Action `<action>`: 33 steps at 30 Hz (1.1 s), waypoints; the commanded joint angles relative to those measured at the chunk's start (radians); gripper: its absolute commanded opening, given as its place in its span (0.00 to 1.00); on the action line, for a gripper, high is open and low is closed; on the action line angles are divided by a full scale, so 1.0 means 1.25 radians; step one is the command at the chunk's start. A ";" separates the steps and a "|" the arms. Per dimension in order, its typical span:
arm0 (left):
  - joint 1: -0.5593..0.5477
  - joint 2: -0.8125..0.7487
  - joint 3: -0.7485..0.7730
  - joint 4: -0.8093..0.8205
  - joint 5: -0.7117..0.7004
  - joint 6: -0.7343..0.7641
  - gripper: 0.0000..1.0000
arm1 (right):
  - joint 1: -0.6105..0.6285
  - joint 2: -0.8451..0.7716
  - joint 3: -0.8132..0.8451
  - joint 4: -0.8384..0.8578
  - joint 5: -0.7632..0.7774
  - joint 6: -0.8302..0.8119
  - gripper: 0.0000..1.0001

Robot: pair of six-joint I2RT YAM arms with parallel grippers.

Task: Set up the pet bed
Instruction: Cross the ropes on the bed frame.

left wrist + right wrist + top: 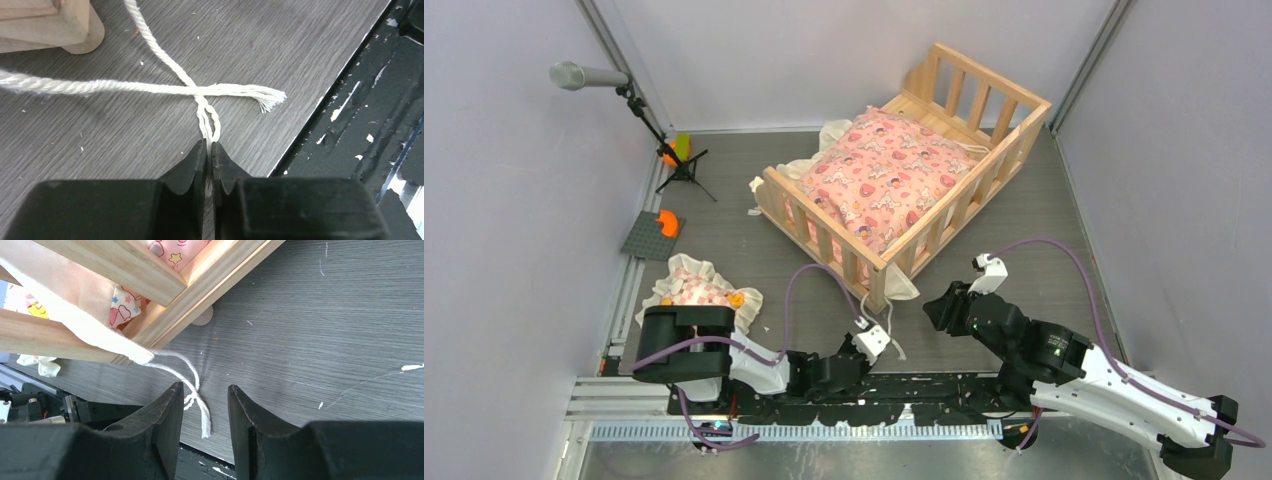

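- pet bed [824, 218]: centre to upper right of the overhead frame, standing on the grey table [1044, 240]. Its long axis runs diagonally from lower left to upper right.
- pink cushion [884, 170] lies inside the bed. The small frilled pillow [694, 290] is out of it, at lower left beside the left arm's base and well apart from the bed.
- left gripper [871, 340]: just below the bed's near corner post in the overhead frame. It is the nearer arm to that corner.
- In the left wrist view the left gripper [210, 145] has its fingers pinched together on a white cord [160, 50].
- The held strand runs up and left toward the bed foot in the upper-left corner. A second strand with a frayed end crosses it just past the fingertips; can't tell if that crossing is a knot.
- right gripper [944, 305]: lower right of the bed's corner, beside the long side rail.
- In its own view the right gripper [205, 390] has its fingers spread and is holding nothing. Cord [192, 387] lies on the table beyond the gap, trailing from a cream cloth strip [75, 315] at the bed corner.
- Key relation: the bed sits up and away from both claws, with the cord leading back to the near corner.
- Judgement: the cord is being handled at that corner and the pillow is not yet in, so the task is roughly midway.
- Risk: the thin cord could slip from the pinch, or a pull could drag the bed.
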 commanded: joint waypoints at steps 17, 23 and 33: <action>-0.003 -0.136 -0.002 -0.200 -0.040 -0.076 0.00 | 0.000 0.007 -0.071 0.107 -0.054 0.046 0.46; -0.003 -0.190 0.001 -0.252 -0.063 -0.061 0.00 | -0.001 0.024 -0.150 0.257 -0.112 0.086 0.49; -0.003 -0.188 0.017 -0.297 -0.089 -0.078 0.00 | 0.000 0.138 -0.224 0.516 -0.132 0.085 0.51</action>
